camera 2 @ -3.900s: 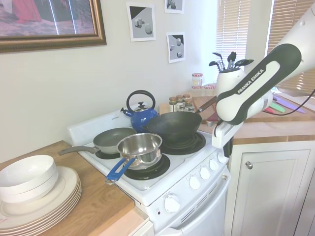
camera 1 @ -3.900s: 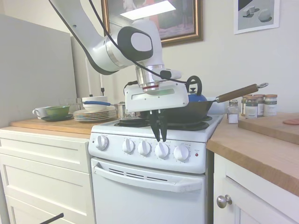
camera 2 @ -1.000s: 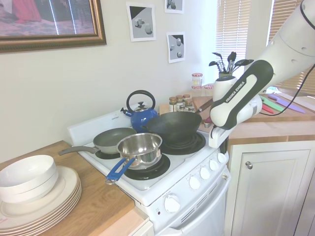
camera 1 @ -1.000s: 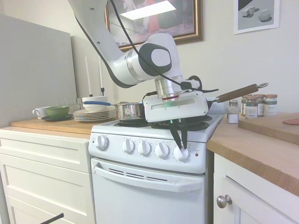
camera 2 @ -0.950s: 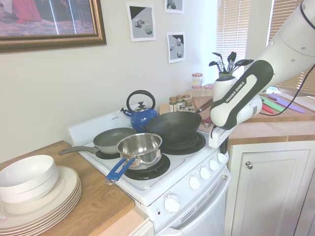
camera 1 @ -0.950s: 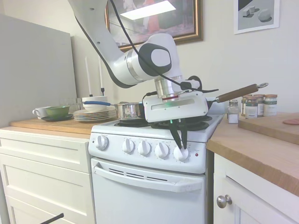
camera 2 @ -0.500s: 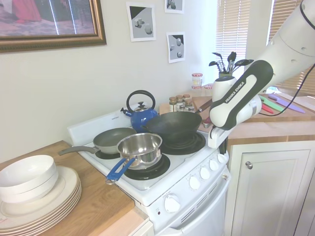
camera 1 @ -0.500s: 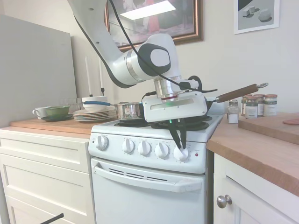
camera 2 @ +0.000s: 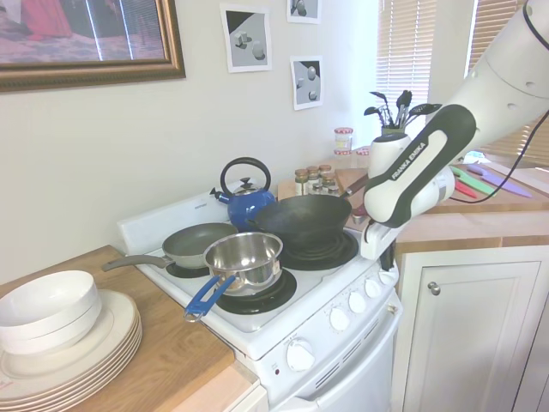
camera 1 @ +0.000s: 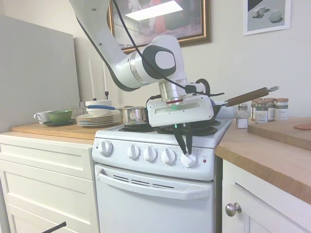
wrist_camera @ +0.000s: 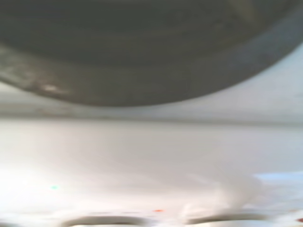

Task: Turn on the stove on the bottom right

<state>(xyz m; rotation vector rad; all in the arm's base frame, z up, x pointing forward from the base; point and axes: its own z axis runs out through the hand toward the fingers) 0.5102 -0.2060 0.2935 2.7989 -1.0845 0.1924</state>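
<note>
Nearest to us in the first exterior view, the stove fills the gap between the wooden counters, with its row of five white knobs across the front panel. We see the gripper pointing down at the rightmost knob, its dark fingers closed together, just left of the small red light. The second exterior view hides the fingers behind the arm; there we make out only the knob below the wrist. It does show us the burners: a steel saucepan at the front, a wok behind it, then a grey frying pan and a blue kettle. The wrist view gives us only a blurred dark curve over white.
</note>
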